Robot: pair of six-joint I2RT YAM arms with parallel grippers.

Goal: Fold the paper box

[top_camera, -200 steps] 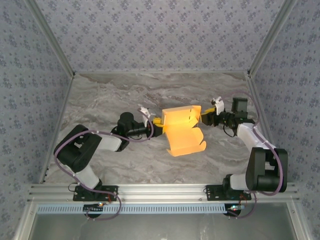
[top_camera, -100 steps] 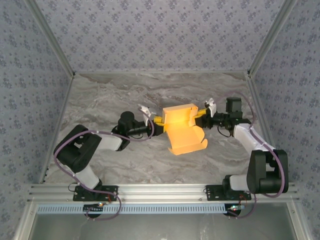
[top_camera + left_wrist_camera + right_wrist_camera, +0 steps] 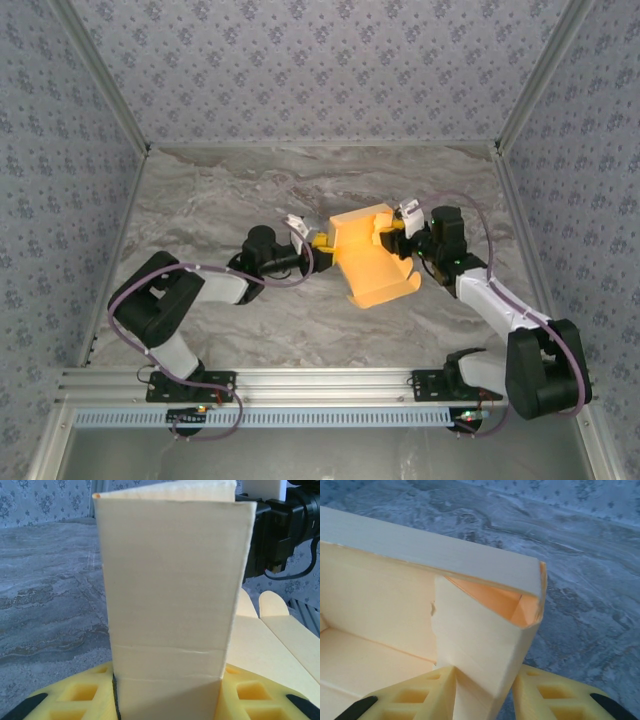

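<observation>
The yellow-orange paper box (image 3: 370,268) is held up between both arms above the middle of the table, its open side up and a flap hanging toward the near side. My left gripper (image 3: 322,243) is shut on its left end. In the left wrist view an upright panel of the box (image 3: 170,580) stands clamped between the yellow fingers (image 3: 75,702). My right gripper (image 3: 388,240) grips the right end. In the right wrist view a folded-in side wall of the box (image 3: 475,645) sits pinched between the two yellow fingers (image 3: 555,695).
The marble table (image 3: 230,190) has bare room all round the box. Patterned walls (image 3: 320,70) close it in at the back and sides, and an aluminium rail (image 3: 320,385) runs along the near edge. The right arm's black wrist (image 3: 285,525) shows behind the box.
The right gripper came in from the right and closed on the box's right side wall. The box shifted slightly right and turned, the left gripper holding on throughout.
</observation>
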